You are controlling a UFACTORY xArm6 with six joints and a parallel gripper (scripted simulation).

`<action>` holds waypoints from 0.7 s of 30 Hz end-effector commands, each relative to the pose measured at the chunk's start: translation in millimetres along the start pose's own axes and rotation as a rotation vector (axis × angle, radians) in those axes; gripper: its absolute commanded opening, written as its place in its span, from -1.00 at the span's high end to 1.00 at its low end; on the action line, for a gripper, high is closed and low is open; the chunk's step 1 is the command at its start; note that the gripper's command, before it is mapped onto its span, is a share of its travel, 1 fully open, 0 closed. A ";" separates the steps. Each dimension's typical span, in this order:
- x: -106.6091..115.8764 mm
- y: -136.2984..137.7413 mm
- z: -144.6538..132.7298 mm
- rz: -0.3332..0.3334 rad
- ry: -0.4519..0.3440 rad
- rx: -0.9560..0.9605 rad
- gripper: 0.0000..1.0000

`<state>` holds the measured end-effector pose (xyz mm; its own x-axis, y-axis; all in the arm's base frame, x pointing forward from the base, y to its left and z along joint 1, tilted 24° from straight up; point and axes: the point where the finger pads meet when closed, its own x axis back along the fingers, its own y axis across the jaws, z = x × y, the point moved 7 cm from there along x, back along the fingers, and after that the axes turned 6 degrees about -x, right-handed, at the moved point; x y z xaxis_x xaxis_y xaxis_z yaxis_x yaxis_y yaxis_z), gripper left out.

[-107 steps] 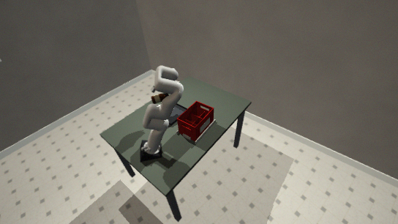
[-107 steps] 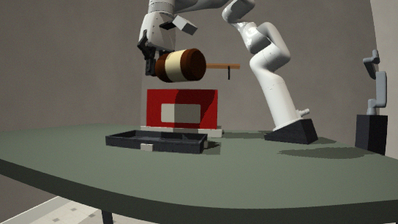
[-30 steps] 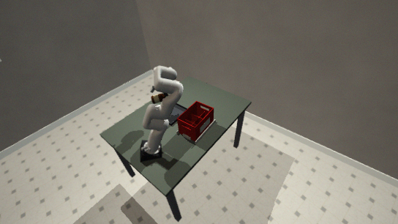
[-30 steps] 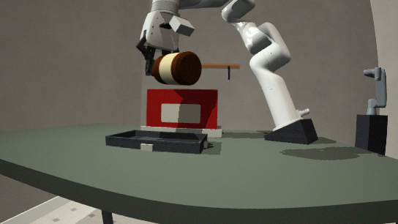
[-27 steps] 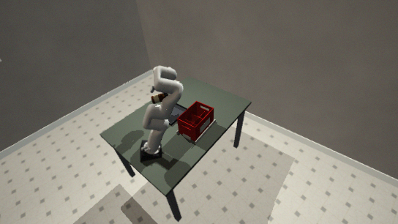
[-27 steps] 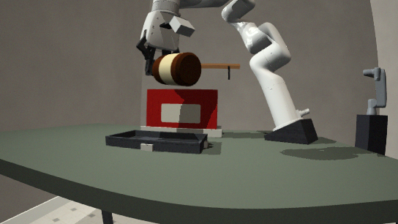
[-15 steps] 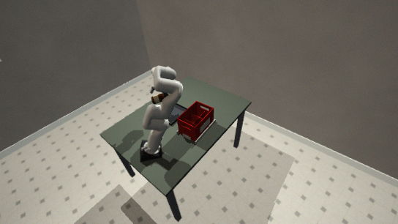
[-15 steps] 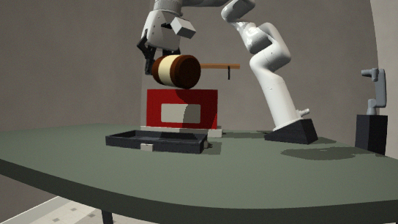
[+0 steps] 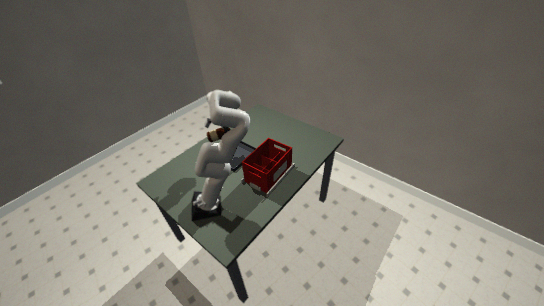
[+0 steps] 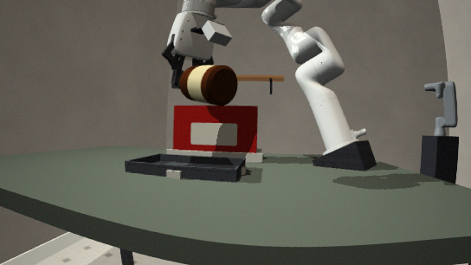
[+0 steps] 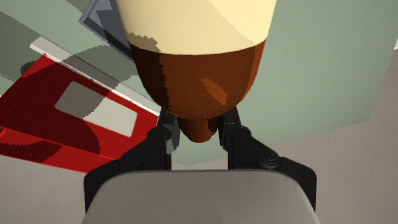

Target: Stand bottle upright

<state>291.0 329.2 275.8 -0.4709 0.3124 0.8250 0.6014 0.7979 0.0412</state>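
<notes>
The brown bottle with a cream label is in the air, lying nearly horizontal, its base toward the exterior camera. My gripper is shut on the bottle's neck; in the exterior view the bottle hides part of the fingers. The black tray lies flat on the table, below and in front of the held bottle in that view. Its edge shows at the upper left in the wrist view. The red crate stands upright beside the tray, with nothing holding it.
Pale strips edge the crate's foot, and a small pale block sits at the tray's front wall. A brown shelf shows behind the bottle. A small grey arm on a black stand is at the far right. The green table carries the tray and crate.
</notes>
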 end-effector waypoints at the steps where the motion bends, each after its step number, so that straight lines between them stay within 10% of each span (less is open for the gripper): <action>1: 1.5 0.9 -0.5 -0.004 0.001 -0.002 1.00; 21: 1.0 0.1 3.5 -0.005 -0.047 0.000 1.00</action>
<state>288.9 330.1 273.6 -0.4943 0.3311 0.8038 0.6005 0.7986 0.0403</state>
